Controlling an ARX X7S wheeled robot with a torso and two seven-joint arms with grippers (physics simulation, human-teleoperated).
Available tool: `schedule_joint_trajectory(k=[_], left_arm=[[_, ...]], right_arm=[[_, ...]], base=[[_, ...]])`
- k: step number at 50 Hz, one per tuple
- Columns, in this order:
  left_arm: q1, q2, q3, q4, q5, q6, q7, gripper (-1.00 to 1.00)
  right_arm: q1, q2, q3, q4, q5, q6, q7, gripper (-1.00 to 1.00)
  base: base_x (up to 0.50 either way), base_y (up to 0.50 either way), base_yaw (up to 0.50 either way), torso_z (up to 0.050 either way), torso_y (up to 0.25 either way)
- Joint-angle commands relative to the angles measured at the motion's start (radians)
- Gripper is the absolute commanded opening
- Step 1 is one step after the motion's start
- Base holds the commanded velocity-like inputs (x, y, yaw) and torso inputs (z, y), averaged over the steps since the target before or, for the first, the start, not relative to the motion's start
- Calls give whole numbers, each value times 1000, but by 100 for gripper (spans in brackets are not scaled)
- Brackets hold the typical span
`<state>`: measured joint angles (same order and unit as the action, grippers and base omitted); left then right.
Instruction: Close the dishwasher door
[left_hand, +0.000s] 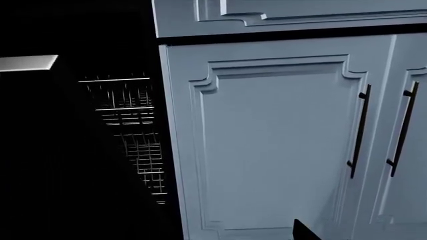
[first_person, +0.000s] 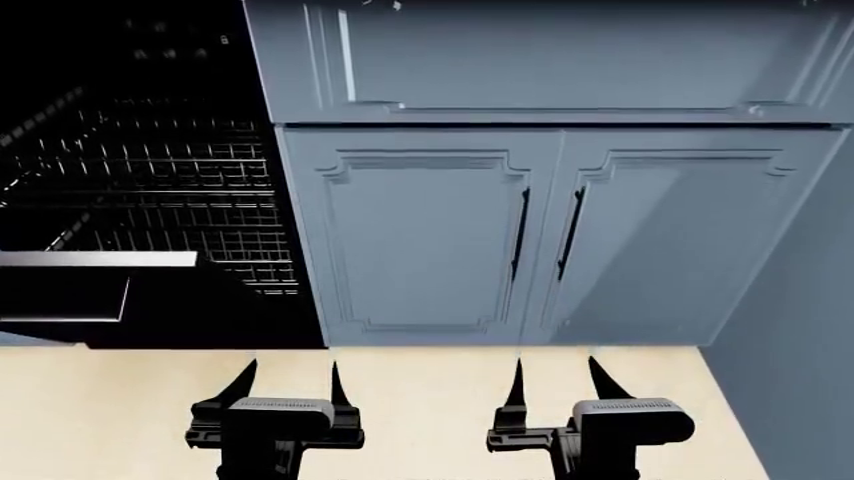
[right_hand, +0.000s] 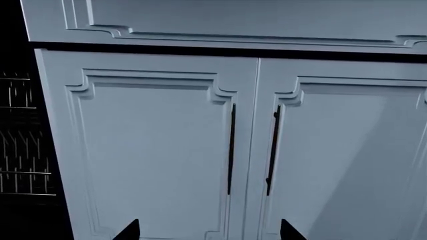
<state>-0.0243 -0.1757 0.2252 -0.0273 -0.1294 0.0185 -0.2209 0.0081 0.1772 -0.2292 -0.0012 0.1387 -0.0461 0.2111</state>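
The dishwasher door (first_person: 200, 315) is a glossy black panel hanging open at the left, tilted down toward me, with a silver strip (first_person: 94, 259) along its edge. Behind it show the wire racks (first_person: 160, 170). In the left wrist view the door (left_hand: 60, 165) fills the dark side, with the strip (left_hand: 27, 63) and racks (left_hand: 130, 125) beside it. My left gripper (first_person: 291, 375) is open and empty, low over the floor, just right of the door. My right gripper (first_person: 554, 372) is open and empty before the cabinet doors; it also shows in the right wrist view (right_hand: 208, 231).
Two blue-grey panelled cabinet doors (first_person: 414, 240) (first_person: 667, 240) with thin black handles stand right of the dishwasher, under a drawer front (first_person: 534, 60). A blue-grey side wall (first_person: 801, 350) closes the right. The floor (first_person: 427, 400) is beige.
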Motion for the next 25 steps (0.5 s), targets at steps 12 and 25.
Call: schedule_joint_trajectory(k=[12,25], left_arm=[[-2,-9,13,-2,-4,6,-13,100],[-3,-14,21,-2,-9,5,-18,100]], right_arm=[[-1,12,-13,-1,4,-5,13,100],[0,17,-20,-6,8,-4,20,100]], base=[[0,0,0,-50,0],[0,0,0,-50,0]])
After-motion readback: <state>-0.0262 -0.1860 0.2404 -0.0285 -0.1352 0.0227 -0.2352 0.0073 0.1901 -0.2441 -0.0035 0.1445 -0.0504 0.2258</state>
